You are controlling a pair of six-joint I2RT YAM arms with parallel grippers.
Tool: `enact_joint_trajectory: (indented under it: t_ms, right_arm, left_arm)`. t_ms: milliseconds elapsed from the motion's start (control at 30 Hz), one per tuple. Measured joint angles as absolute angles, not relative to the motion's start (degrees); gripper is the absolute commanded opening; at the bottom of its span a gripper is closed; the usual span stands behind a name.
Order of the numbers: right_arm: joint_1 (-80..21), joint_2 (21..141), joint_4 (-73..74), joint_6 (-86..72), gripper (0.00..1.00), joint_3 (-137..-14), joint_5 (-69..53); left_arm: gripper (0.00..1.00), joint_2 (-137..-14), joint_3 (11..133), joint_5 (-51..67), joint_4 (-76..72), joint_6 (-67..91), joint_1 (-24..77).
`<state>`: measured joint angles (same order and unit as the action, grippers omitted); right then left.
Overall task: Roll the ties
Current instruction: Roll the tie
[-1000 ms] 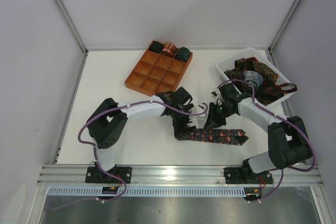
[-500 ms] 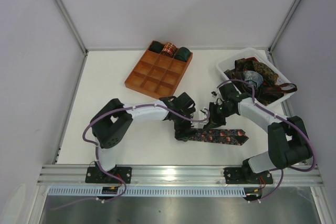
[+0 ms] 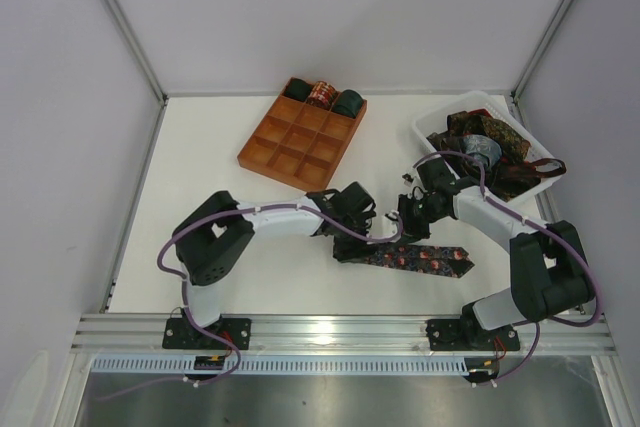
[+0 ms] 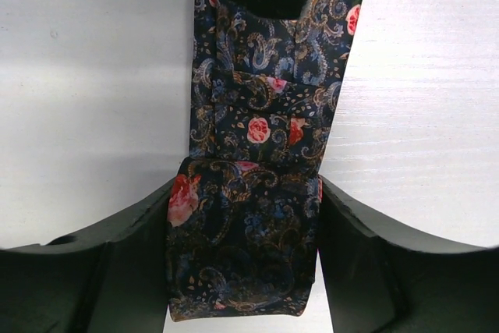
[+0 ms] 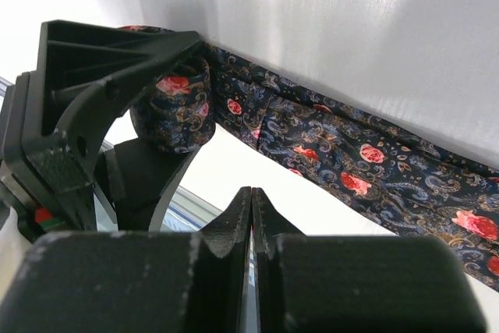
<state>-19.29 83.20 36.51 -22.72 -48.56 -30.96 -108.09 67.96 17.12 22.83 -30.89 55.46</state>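
The left arm reaches low across the table (image 3: 220, 167), elbow bent near its base and forearm stretched to the right. The left gripper (image 3: 349, 237) points down at the near-centre of the table. Its two fingers (image 4: 132, 263) stand on either side of the rolled end (image 4: 242, 255) of a dark flowered tie (image 3: 420, 260) and touch both flanks, pinching the roll between them. The rest of the tie lies flat, running to the right from the roll toward the right arm's base.

The right arm bends back from its base and reaches left. The right gripper (image 5: 250, 200) hovers just beside the left one, above the flat strip, with its fingers pressed together on nothing.

At the back, an orange-brown tray (image 3: 290, 142) holds three rolled ties (image 3: 321, 94) in its far row. A white bin (image 3: 432, 132) at the right holds a heap of loose ties (image 3: 500, 152).
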Motion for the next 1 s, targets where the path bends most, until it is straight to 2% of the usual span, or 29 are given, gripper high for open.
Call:
enact_joint_trajectory:
  t_ms: [67,133,300,1000]
  right_arm:
    - [-19.3,83.4,36.5,-22.9,0.05,-48.6,-31.0]
    - [-19.3,83.5,36.4,-22.9,0.05,-48.6,-31.0]
    - [-19.3,83.7,36.2,-22.9,0.05,-48.6,-31.1]
    - [-19.3,84.0,35.3,-23.8,0.04,-48.6,-32.1]
  left_arm:
    - [0.71,-107.9,67.7,16.9,22.6,-30.9,55.6]
    - [0.8,-107.7,67.5,16.7,22.3,-30.9,55.7]
    - [0.94,-107.0,66.5,15.9,21.7,-31.0,55.8]
    - [1.0,-102.5,61.2,16.7,22.7,-31.1,51.9]
